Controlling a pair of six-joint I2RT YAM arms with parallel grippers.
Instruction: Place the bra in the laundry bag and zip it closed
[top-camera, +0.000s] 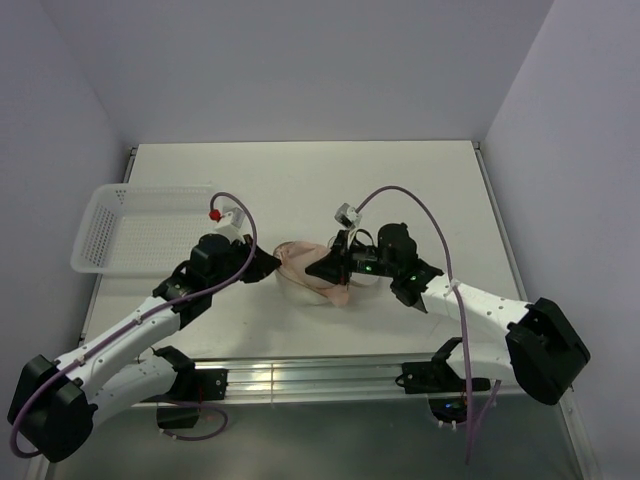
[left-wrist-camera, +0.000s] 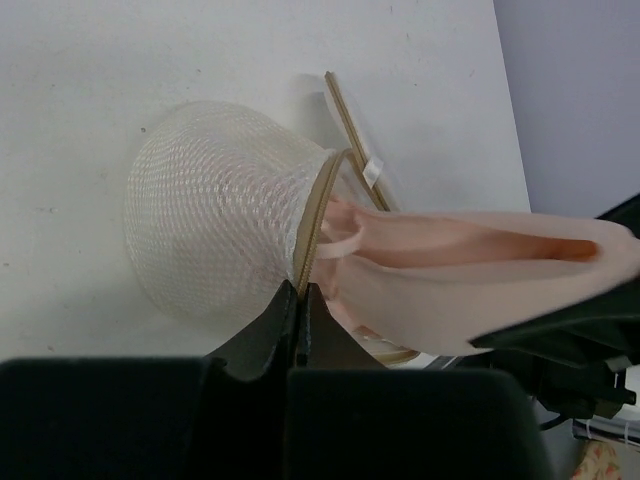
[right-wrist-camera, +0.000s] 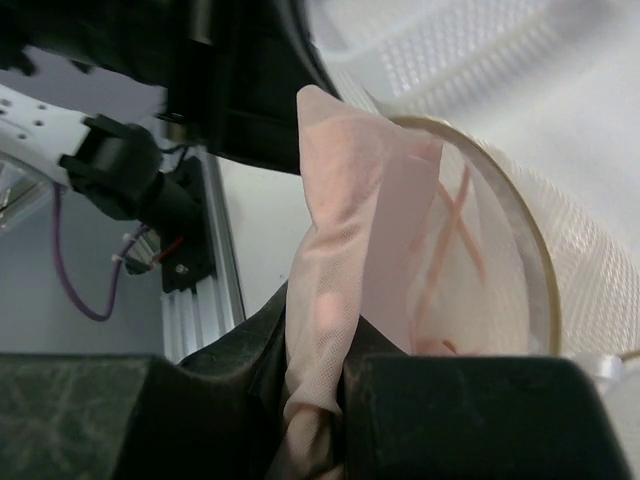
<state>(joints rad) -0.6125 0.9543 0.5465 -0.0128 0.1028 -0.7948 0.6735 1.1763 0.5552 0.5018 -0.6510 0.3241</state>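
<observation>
The laundry bag (top-camera: 290, 268) lies mid-table, a white mesh dome (left-wrist-camera: 215, 215) with a tan zipper rim (left-wrist-camera: 318, 215). My left gripper (left-wrist-camera: 301, 290) is shut on that rim and holds the bag open. The pale pink bra (left-wrist-camera: 470, 275) pokes partly into the bag's mouth. My right gripper (right-wrist-camera: 320, 375) is shut on a fold of the bra (right-wrist-camera: 350, 240), right at the bag's round opening (right-wrist-camera: 520, 230). In the top view the right gripper (top-camera: 325, 270) meets the left gripper (top-camera: 268, 262) over the bag.
A white perforated basket (top-camera: 140, 230) stands at the table's left, close behind my left arm. It also shows in the right wrist view (right-wrist-camera: 470, 50). A tan zipper edge with a tag (left-wrist-camera: 355, 135) lies along the bag's open flap. Metal rail (top-camera: 310, 378) along the near edge.
</observation>
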